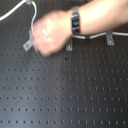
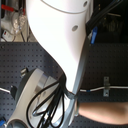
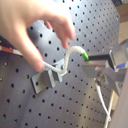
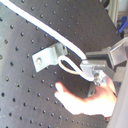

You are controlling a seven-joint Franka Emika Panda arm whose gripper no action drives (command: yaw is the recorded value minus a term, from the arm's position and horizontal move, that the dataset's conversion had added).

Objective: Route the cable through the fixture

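The black perforated board (image 4: 30,95) fills most of the second wrist view. A grey metal bracket, the fixture (image 4: 49,55), stands upright on it left of centre, one hole visible in its foot. The white cable (image 4: 50,31) runs diagonally from the upper left down toward the centre right, passing just above the fixture, then curls into a loop at the gripper (image 4: 89,70), whose metal fingers close on the loop. A blurred human hand (image 4: 82,102) lies low in the frame, fingers spread.
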